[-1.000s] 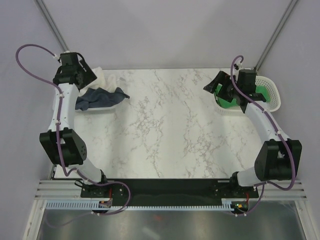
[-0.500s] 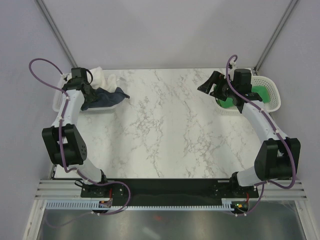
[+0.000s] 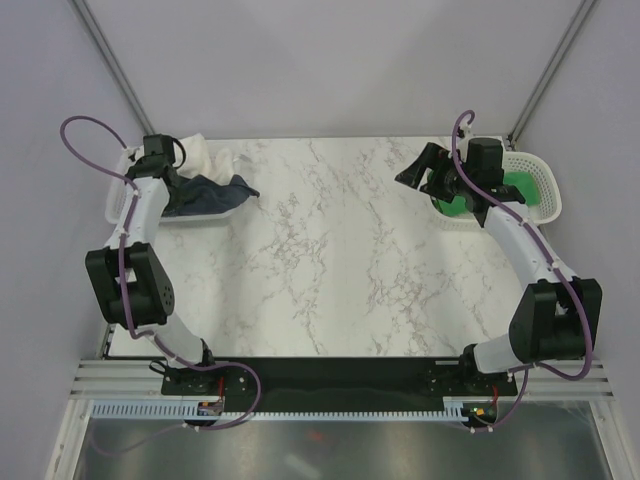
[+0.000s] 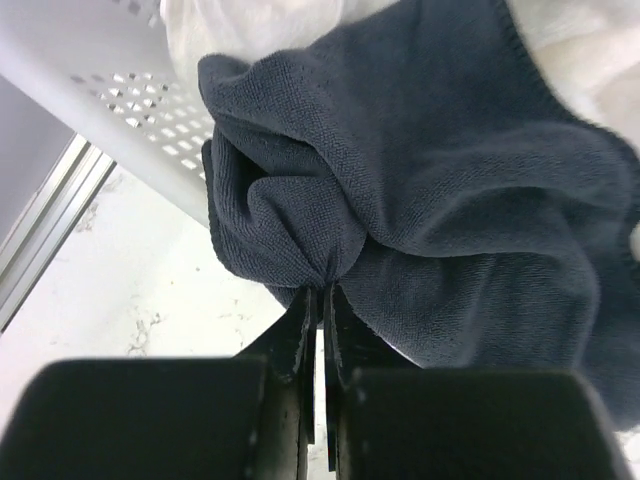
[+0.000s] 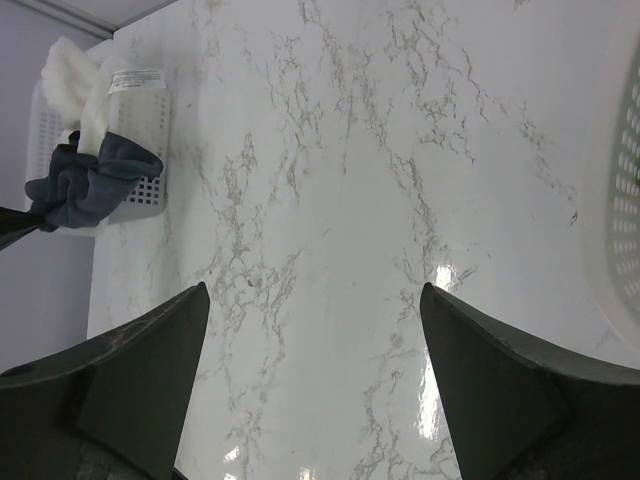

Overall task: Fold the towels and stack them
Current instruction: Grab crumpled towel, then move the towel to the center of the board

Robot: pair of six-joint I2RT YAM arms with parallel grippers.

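Note:
The navy-blue towel (image 3: 212, 195) lies bunched over the front rim of the left basket (image 3: 114, 206), one corner sticking out past its right end. My left gripper (image 3: 171, 182) is shut on a fold of the navy towel (image 4: 420, 200), with the cloth pinched at its fingertips (image 4: 322, 292). The cream-white towel (image 3: 203, 151) sits behind it in the same basket and shows as the cream towel (image 4: 590, 50) in the left wrist view. The green towel (image 3: 516, 186) lies in the right basket (image 3: 548, 192). My right gripper (image 3: 420, 166) hovers open and empty left of that basket, above bare marble (image 5: 313, 288).
The marble table (image 3: 330, 260) lies between the two baskets. In the right wrist view the left basket (image 5: 140, 120) with the navy towel (image 5: 90, 185) is far off, and the right basket's wall (image 5: 622, 200) is at the edge. Frame posts rise at both back corners.
My left arm dropped onto the navy towel with open jaws, then the jaws shut on a fold. The right gripper shifted slightly left of its basket and has since held still.

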